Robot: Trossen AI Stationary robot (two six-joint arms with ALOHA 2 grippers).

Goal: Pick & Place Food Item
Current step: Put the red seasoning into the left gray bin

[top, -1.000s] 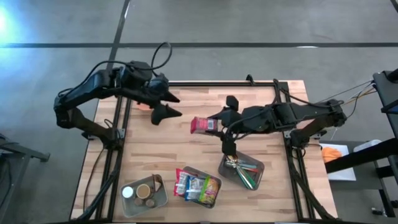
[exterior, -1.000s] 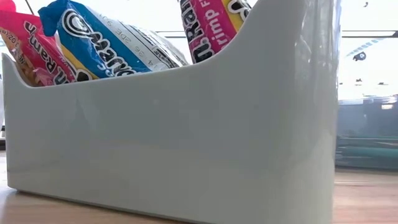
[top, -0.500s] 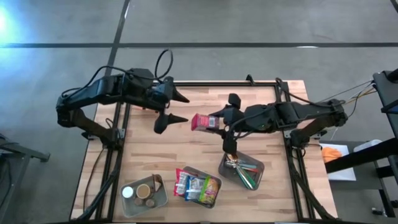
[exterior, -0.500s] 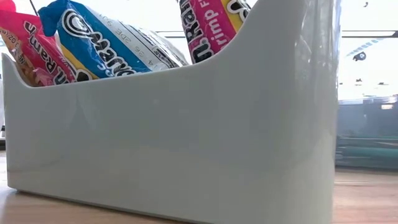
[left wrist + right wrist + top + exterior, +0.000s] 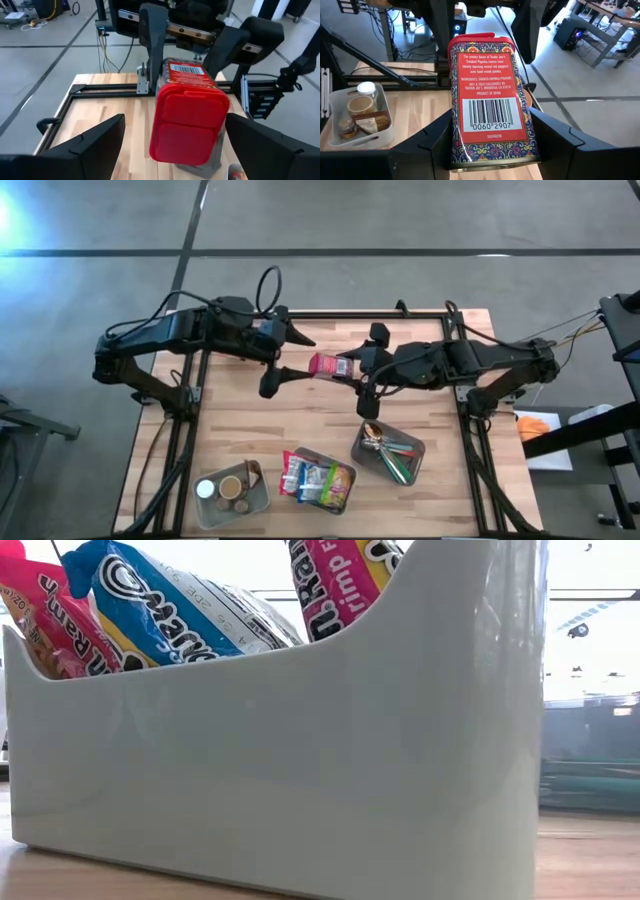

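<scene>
paprika tin, red rectangular metal [image 5: 325, 366], is being held clenched in the right pincer [image 5: 352, 370] above the desk [image 5: 300, 420]; the released left pincer [image 5: 288, 356] has been brought alongside, so a handover is likely being prepared.

Right in the middle, a red tin [image 5: 189, 122] with a flat red lid facing forward and a barcode label on its top end. Held up in the air by two dark fingers [image 5: 152, 47] of the right gripper [image 5: 192, 55], one on each side of it. Down in the lower left and lower right corners, the left gripper [image 5: 192, 150] and its own two dark fingers [image 5: 85, 150], spread wide apart, not touching the tin. Underneath, a light wooden table [image 5: 110, 95] with a black frame [image 5: 105, 89] at its far edge. Grey floor behind.
</scene>
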